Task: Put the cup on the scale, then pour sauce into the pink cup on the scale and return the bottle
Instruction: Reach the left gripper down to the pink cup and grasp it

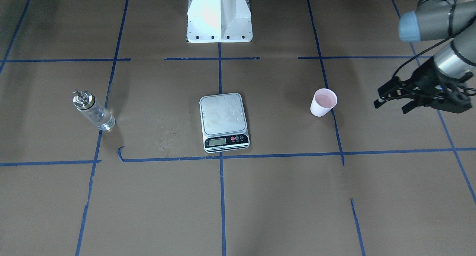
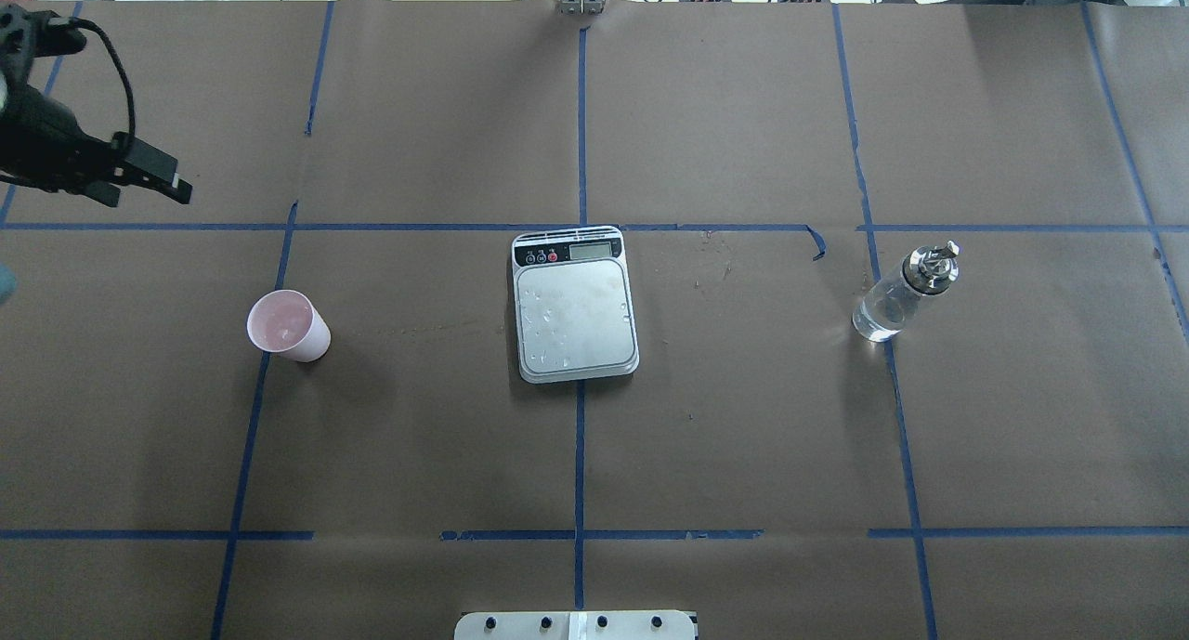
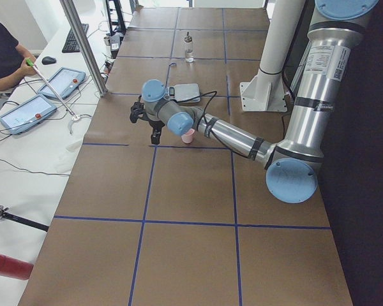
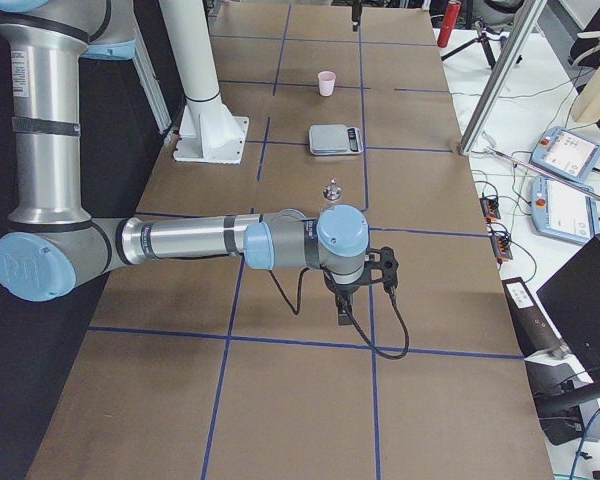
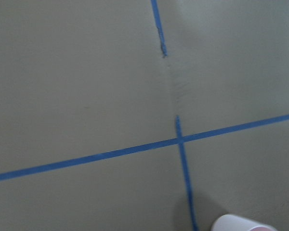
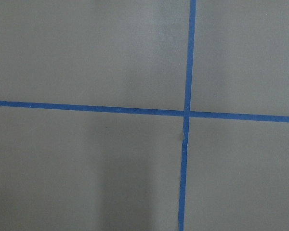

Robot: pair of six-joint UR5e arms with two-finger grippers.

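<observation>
Taking the overhead view as a clock face with the scale (image 2: pixel 576 310) at its centre and 12 o'clock pointing away from the robot, the scale lies flat on the brown table (image 2: pixel 743 436), straddling a line of blue tape (image 2: pixel 580 454). Its display (image 2: pixel 594 250) is at the 12 o'clock end, and small droplets (image 2: pixel 548 320) speckle the bare steel platform. The cup (image 2: pixel 290 326) stands upright on the table at 9 o'clock, well apart from the scale, with its base just beside another tape line and its pink inside showing. The bottle (image 2: pixel 896 296) stands upright at 3 o'clock, also well apart from the scale, on a tape line with its silver spout cap on. How much liquid it holds is too clear to judge. The left gripper (image 1: pixel 391 106) hangs above the table at about 10 o'clock from the cup, near it but not touching. Its two fingers are spread apart with nothing between them. The left wrist view catches only part of the cup at 5 o'clock of the frame, over bare paper and a tape crossing. The right gripper (image 4: pixel 346 300) appears only in the side view from the robot's right, pointing down over the table well clear of the bottle, and its fingers are apart.
</observation>
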